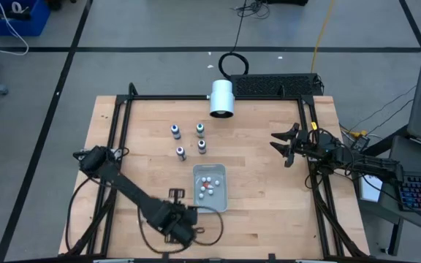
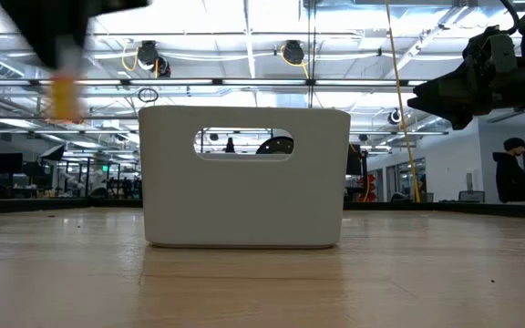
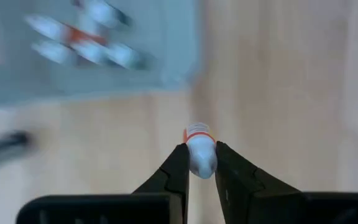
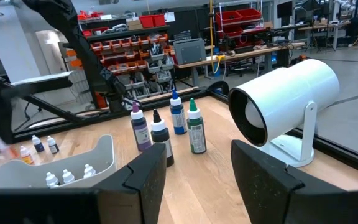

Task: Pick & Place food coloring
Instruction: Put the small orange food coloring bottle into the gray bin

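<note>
Bottles [image 4: 166, 127], dark bodies, purple, black, blue, green caps

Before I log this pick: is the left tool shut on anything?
Yes. The left tool is shut on a small white bottle with an orange band, pinched between both fingers.

4 food coloring bottles [image 1: 189, 139] stand btwn the white tube [image 1: 221, 98] and the tray [image 1: 210, 186]. Left gripper [image 1: 196, 217] is just by the tray's near end. Right gripper [image 1: 280, 144], fingers apart, is well away from both.
</note>
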You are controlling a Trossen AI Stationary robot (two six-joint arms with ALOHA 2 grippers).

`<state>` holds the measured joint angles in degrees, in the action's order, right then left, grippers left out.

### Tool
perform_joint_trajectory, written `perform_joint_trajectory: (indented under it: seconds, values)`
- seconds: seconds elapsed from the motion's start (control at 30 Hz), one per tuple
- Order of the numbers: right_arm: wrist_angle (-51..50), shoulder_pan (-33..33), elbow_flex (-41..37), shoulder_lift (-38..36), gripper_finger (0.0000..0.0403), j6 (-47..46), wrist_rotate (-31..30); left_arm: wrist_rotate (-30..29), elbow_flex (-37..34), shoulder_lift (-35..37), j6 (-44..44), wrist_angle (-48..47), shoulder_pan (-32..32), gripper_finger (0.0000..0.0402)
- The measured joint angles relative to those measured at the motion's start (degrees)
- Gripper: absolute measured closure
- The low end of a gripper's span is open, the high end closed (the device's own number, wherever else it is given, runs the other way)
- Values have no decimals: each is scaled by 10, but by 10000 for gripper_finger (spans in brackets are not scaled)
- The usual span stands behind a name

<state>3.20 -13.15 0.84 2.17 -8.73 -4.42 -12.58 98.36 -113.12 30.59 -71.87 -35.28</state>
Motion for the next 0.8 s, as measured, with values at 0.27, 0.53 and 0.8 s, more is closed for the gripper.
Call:
perform_joint_trajectory:
  seconds: [0.27, 0.53, 0.8]
  values:
    - [0, 0, 0, 0, 234, 0, 0, -77, 63, 16, -122, -81, 117, 347]
    - [0, 0, 0, 2, 234, 0, 0, 31, 63, 8, -306, -6, 260, 347]
    - [0, 0, 0, 2, 234, 0, 0, 99, 15, 9, -353, 34, 325, 347]
